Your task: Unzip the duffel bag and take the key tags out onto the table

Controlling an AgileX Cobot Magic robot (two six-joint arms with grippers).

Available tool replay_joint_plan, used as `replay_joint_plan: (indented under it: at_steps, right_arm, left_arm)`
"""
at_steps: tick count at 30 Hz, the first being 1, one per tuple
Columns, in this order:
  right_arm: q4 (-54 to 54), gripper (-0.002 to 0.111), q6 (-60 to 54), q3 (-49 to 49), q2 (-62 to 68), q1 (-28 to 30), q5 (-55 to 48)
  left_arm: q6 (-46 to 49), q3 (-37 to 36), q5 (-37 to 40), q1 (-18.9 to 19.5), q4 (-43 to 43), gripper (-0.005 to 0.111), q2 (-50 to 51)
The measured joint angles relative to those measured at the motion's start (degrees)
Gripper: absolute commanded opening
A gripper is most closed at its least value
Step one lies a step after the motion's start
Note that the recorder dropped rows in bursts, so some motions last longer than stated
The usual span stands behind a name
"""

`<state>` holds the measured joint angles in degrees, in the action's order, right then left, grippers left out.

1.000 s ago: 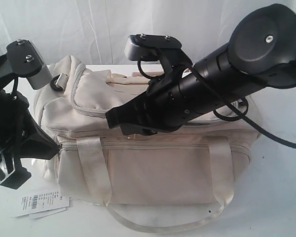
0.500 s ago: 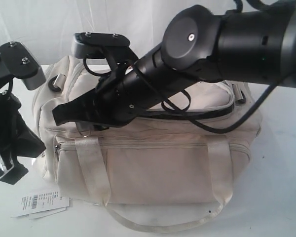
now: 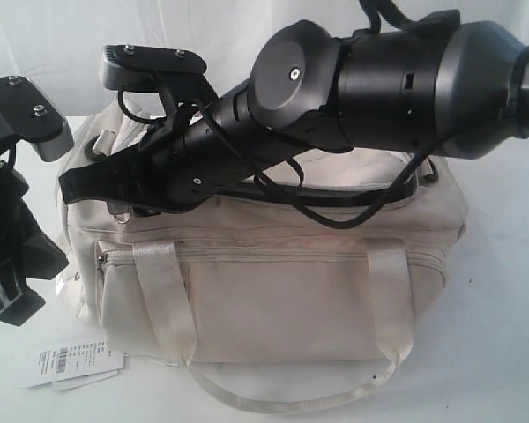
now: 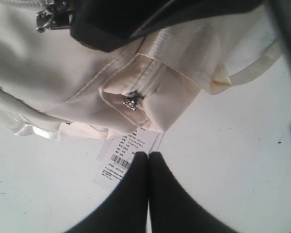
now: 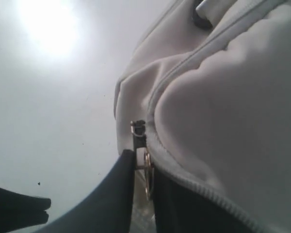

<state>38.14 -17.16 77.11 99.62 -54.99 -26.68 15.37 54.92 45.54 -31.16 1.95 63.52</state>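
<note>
The cream duffel bag (image 3: 282, 300) lies on the white table (image 3: 502, 335). My right gripper (image 3: 70, 187) reaches across the bag's top to its left end. In the right wrist view this gripper (image 5: 144, 162) is shut on the metal zipper pull (image 5: 145, 171) of the curved top zipper. A dark gap (image 3: 370, 196) shows along the bag's top behind the arm. My left gripper (image 3: 53, 260) hangs shut and empty off the bag's left end, its fingertips (image 4: 141, 156) over a paper label. The key tags are hidden.
A white barcode label (image 3: 70, 361) lies on the table by the bag's front left corner. The end-pocket zipper pull (image 4: 131, 103) sits on the bag's end. A webbing handle (image 3: 273, 401) loops out over the table in front.
My right arm has swept left along the bag's top with the zipper pull in its grip, and the top zipper has opened behind it. My left gripper has drawn slightly away from the bag.
</note>
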Motion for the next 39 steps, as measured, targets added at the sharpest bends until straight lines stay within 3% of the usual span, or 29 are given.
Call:
replay_joint_plan:
  at_steps: [6,8,13,23,28,32,35,39]
  right_arm:
    - [0.29,0.043,-1.92,1.28,-0.12,0.00,-2.46]
    - [0.41,0.049,-2.29,1.50,-0.66,-0.28,-2.68]
    - [-4.27,0.049,-2.48,1.52,-3.37,-0.28,-4.01]
    - [-25.02,0.049,-2.03,1.52,-11.68,-0.06,-14.17]
    - [-34.44,0.050,-2.03,1.52,-13.48,0.04,-21.68]
    - [-38.14,0.058,-2.81,1.52,-13.53,0.04,-25.41]
    - [-39.27,0.062,-4.57,1.10,-13.30,0.04,-25.97]
    - [-42.30,0.062,-5.92,-0.80,-12.70,0.04,-25.98]
  left_arm:
    - [-0.11,0.00,0.10,0.00,0.00,0.000,0.00]
    - [-0.11,0.00,0.10,0.00,0.00,0.000,0.00]
    - [-0.11,0.00,0.10,0.00,0.00,0.000,0.00]
    - [-0.11,0.00,-0.57,0.00,0.00,0.000,0.00]
    - [-0.11,0.00,-3.81,0.00,0.00,0.000,0.00]
    - [-0.11,-1.78,-8.97,0.00,0.64,0.000,0.00]
    - [0.90,-4.02,-13.77,0.00,3.33,0.009,0.00]
    - [4.71,-4.82,-16.63,0.00,7.22,0.034,0.00]
